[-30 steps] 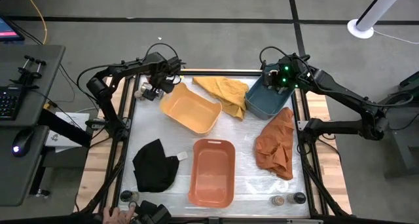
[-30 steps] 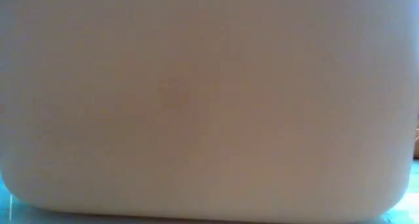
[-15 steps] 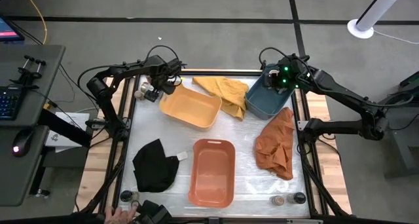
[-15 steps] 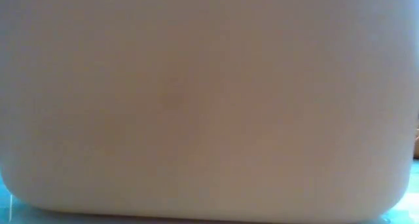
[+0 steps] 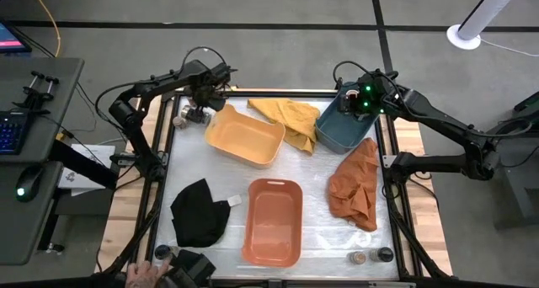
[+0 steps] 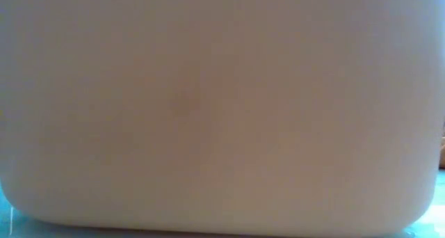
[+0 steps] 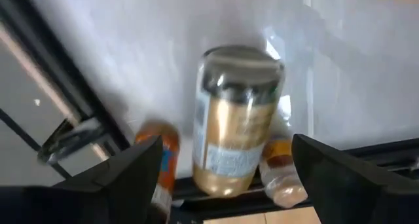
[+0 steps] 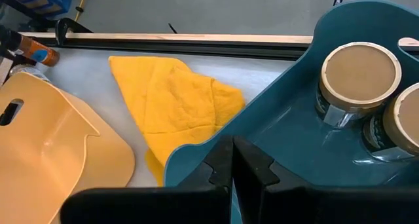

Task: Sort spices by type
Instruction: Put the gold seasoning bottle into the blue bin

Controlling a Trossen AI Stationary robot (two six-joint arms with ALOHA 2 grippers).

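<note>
Several spice jars stand in the table's far left corner (image 5: 189,115). In the left wrist view they are a wide jar of golden spice (image 7: 236,119), a slim orange-labelled jar (image 7: 165,160) and a slim brownish one (image 7: 281,175). My left gripper (image 5: 200,101) hangs open above them, its fingers (image 7: 131,175) wide of the golden jar and touching nothing. My right gripper (image 8: 232,165) is shut over the blue tub (image 8: 281,145), in which two tan-topped jars (image 8: 360,73) stand. Two more jars (image 5: 370,256) stand at the near right edge.
A yellow tub (image 5: 244,139) lies beside the far left jars, and an orange tub (image 5: 272,221) at near centre. Yellow (image 5: 290,118), orange (image 5: 354,185) and black (image 5: 200,212) cloths lie about. A person's hand (image 5: 139,276) is at the near left corner. A pale wall fills the low view.
My left gripper has risen and drawn a little toward the table's far edge, away from the jars below it, and has stayed open. The jars have kept their places.
</note>
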